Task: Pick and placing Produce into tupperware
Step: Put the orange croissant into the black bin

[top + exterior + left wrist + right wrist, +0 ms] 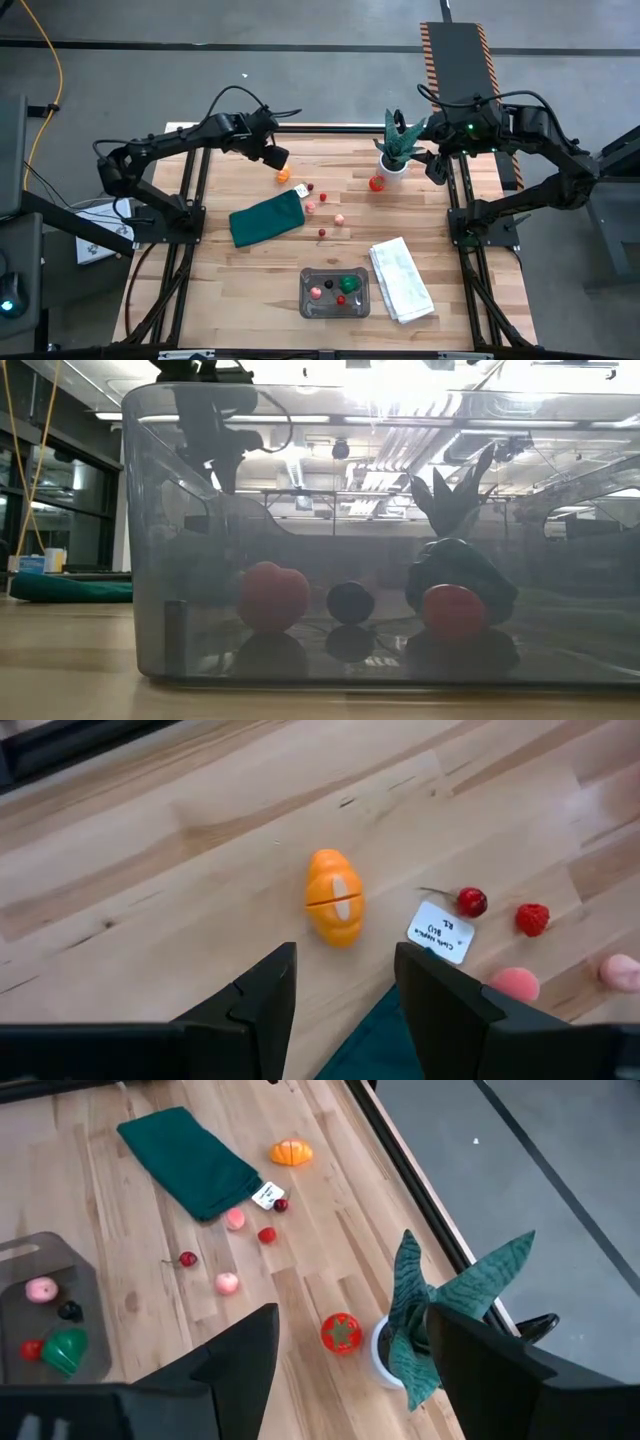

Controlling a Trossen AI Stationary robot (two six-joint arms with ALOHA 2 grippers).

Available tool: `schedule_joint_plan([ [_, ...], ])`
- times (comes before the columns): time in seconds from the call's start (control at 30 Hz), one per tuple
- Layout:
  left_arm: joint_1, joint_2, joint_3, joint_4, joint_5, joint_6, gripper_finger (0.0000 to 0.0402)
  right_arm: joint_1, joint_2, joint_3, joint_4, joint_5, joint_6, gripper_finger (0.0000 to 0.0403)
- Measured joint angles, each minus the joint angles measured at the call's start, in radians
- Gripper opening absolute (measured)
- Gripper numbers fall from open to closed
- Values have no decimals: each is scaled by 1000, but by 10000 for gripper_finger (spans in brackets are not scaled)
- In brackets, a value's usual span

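Observation:
The clear tupperware sits near the table's near edge, holding a pink, a dark, a green and a red piece. Loose produce lies mid-table: an orange piece, a red round one beside the plant pot, and several small red and pink ones. My left gripper hangs open just above and to the far left of the orange piece. My right gripper is open, raised near the plant, right of the red round piece.
A dark green cloth lies left of centre with a white tag at its corner. A folded white towel lies right of the tupperware. The potted spiky plant stands at the far edge, close to my right gripper.

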Motion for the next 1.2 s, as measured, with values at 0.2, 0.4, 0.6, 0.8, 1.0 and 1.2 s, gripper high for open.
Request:
schedule_joint_plan([
  [0.2,1,11,0,0,6,-33,159,0,0,0,7,0,-26,245],
  [0.4,1,11,0,-5,45,-24,167,0,0,0,12,-1,-51,245],
  [0.6,1,11,0,-7,40,-45,230,0,0,0,22,-2,-71,245],
  [0.8,1,51,0,-3,19,-100,274,0,0,0,36,-3,-80,245],
  [1.0,1,150,0,8,38,-119,266,0,0,0,37,-18,-78,245],
  [1.2,1,216,0,85,60,-120,243,0,0,0,37,-36,-66,245],
])
